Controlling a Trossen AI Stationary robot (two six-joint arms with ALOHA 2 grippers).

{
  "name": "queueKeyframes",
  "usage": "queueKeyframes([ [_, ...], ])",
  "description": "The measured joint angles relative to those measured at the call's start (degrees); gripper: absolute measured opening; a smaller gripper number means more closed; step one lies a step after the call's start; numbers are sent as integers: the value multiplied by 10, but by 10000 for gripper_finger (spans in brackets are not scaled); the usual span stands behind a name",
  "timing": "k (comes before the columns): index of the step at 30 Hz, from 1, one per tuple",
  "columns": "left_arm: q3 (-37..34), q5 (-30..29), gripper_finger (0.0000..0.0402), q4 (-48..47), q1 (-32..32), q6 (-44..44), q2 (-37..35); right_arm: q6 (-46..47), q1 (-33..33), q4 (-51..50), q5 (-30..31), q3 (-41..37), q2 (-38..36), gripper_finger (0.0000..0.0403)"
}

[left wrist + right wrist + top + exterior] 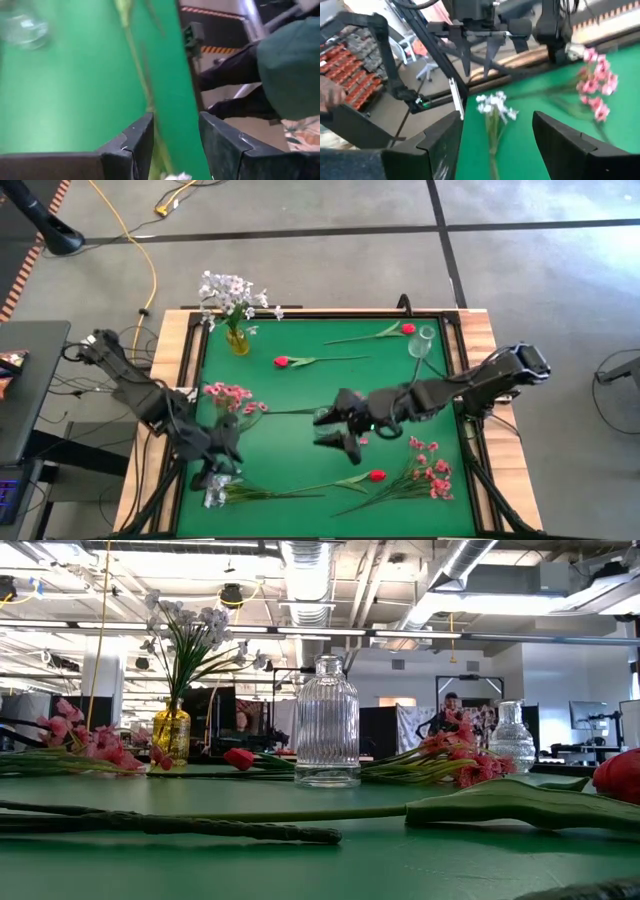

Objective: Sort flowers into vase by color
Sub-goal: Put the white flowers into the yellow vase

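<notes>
- The left gripper (212, 472), fingers spread and empty, hangs over the table's near-left corner; just beside it lies the whitish-lavender artificial flower (222, 495), its long green stem (285, 492) running rightward along the near edge.
- In the left wrist view that stem (142, 85) passes lengthwise between the dark fingers (137, 142), so a straight descent would likely straddle it.
- The right gripper (335, 428), also spread and holding nothing, hovers mid-table, well apart from this flower; the left arm is nearer.
- The amber glass vase (237, 338) with matching whitish blooms stands at the far left.
- Green felt table surface (300, 385); pink sprays (430, 473) and red buds (377, 475) lie scattered. An open workshop lies beyond.
</notes>
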Motion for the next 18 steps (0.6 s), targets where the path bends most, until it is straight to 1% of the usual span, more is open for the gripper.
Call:
queueKeyframes([
  [4,-65,-4,143,127,-30,40,16,41,37,-34,17,44,43,276],
  [8,-91,-11,143,217,-44,82,54,76,65,-71,17,66,71,276],
  [10,-91,-19,143,242,-46,97,81,98,75,-85,18,68,77,276],
  [14,-89,-49,143,261,-45,104,150,136,85,-136,28,67,79,276],
  [18,-88,-70,143,272,-45,97,215,143,90,-177,28,67,74,276],
])
